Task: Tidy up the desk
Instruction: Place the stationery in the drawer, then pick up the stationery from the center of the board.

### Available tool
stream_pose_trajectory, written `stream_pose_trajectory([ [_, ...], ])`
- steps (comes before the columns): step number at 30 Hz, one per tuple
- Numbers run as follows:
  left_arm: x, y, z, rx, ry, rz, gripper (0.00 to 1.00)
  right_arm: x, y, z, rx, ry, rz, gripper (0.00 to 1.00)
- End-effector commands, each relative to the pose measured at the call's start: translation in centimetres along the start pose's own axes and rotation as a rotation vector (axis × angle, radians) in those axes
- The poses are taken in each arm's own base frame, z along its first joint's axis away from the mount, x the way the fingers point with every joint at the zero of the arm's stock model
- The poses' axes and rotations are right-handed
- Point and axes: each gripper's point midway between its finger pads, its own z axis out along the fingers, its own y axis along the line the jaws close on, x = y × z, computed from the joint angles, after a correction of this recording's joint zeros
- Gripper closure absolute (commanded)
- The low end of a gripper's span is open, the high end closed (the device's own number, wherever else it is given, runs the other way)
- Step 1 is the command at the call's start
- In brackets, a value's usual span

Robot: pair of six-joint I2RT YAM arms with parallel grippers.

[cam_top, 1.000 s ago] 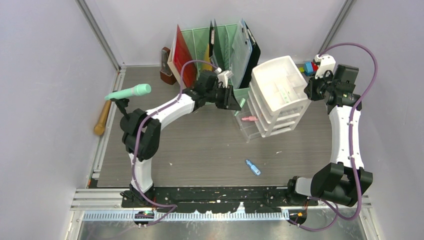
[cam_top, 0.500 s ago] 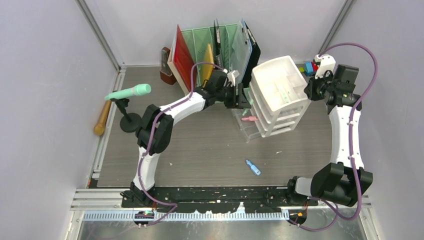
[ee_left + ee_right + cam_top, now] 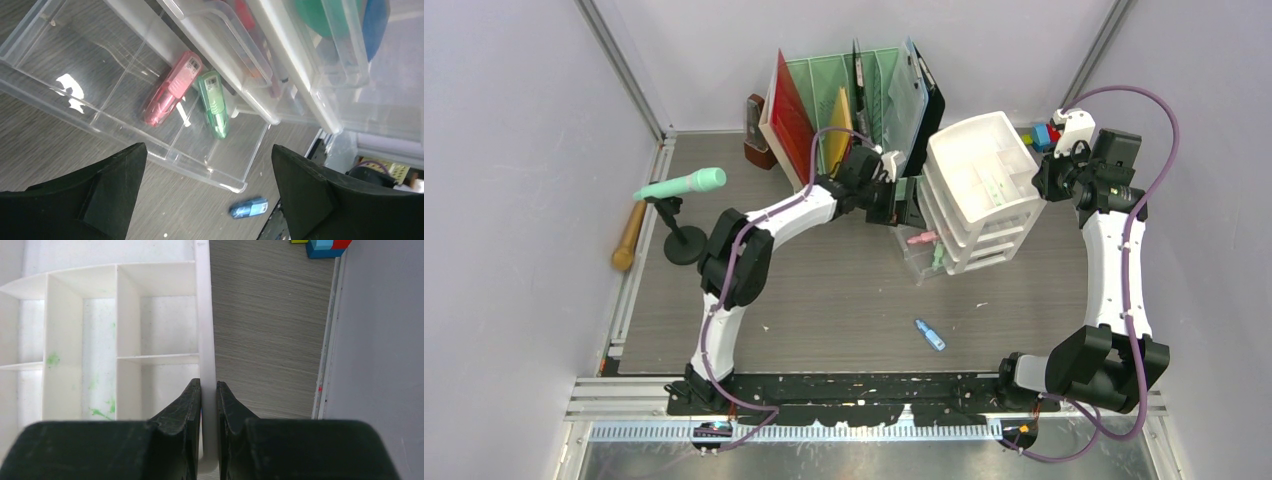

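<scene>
My left gripper (image 3: 208,146), open and empty above drawer (image 3: 75,65); blue stick (image 3: 930,335) at its six o'clock on desk (image 3: 824,290), axis ten-to-four; my right gripper (image 3: 208,385) pinches tray (image 3: 202,300) rim.

On my grey wood-grain counter (image 3: 824,290) a mint file rack (image 3: 874,75) stands at the back, with a white drawer unit (image 3: 984,190) to its right and a microphone stand (image 3: 684,243) at the left. A small blue piece (image 3: 930,335) lies alone near the front.
</scene>
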Motion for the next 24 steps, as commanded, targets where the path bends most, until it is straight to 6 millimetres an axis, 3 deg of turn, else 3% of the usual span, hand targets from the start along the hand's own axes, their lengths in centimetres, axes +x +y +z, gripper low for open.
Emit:
stream_pose_trajectory([
  [1, -3.0, -3.4, -4.8, 0.010, -0.094, 0.227, 0.00, 5.1, 2.9, 1.2, -0.116, 0.166, 0.086, 1.00],
  [8, -2.2, -5.3, -8.9, -0.038, -0.128, 0.571, 0.00, 5.3, 2.9, 1.4, -0.115, 0.172, 0.090, 1.00],
  [10, -0.8, -6.4, -9.7, -0.030, -0.114, 0.714, 0.00, 5.3, 2.8, 1.5, -0.114, 0.175, 0.091, 1.00],
  [14, 3.8, -9.1, -11.3, 0.067, 0.007, 1.016, 0.00, 5.3, 2.8, 1.4, -0.111, 0.173, 0.090, 1.00],
  [16, 5.1, -9.4, -11.9, 0.089, 0.053, 1.038, 0.00, 5.1, 2.7, 1.4, -0.107, 0.169, 0.087, 0.99],
  [24, 6.4, -7.8, -11.7, -0.006, 0.192, 1.006, 0.00, 4.6, 2.6, 1.1, -0.099, 0.154, 0.078, 1.00],
])
